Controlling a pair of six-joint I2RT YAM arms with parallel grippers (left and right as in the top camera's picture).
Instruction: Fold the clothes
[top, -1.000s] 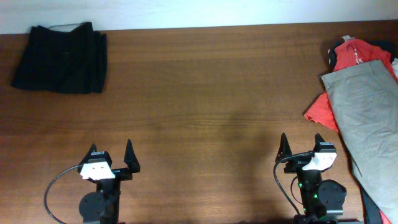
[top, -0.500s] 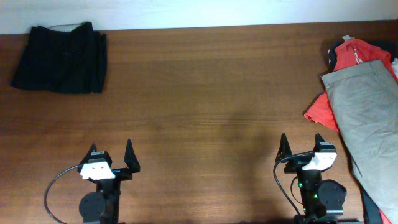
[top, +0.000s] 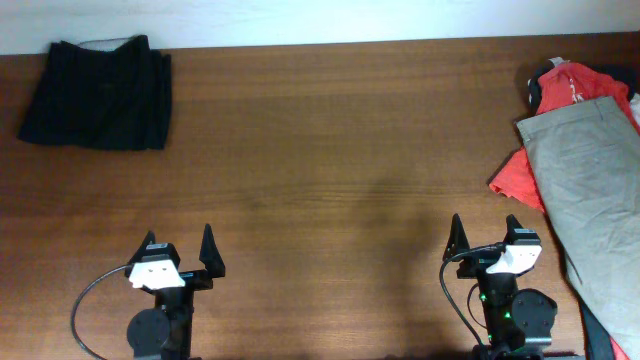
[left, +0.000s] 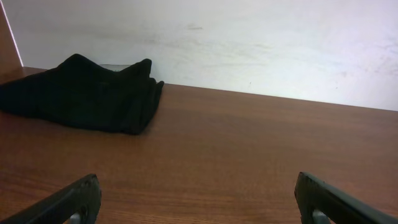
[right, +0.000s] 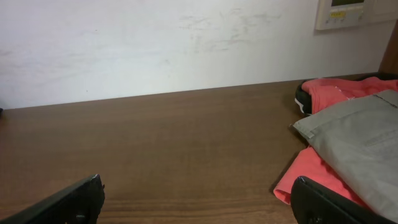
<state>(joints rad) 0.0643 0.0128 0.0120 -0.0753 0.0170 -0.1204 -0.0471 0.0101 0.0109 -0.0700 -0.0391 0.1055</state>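
- Found the khaki shorts (top: 588, 190) at the right edge of the table (top: 330, 150), spread flat and unfolded, waistband toward the far side.
- Saw them lying on top of the heap there, so judged them the easiest piece to take first.
- Noted the red T-shirt (top: 512, 175) crumpled beneath, touching the shorts and showing past their far end and inner side.
- Spotted the black garment (top: 100, 92) alone at the far left corner, well apart from the heap, squared into a compact stack; judged it folded and set aside out of the work space.
- Counted one pair of shorts, one red shirt and one black garment; could not name a dark strip under the heap.
- Saw the left jaws and the right jaws spread wide, holding nothing, low at the near edge and apart from every garment; judged it a resting pose.
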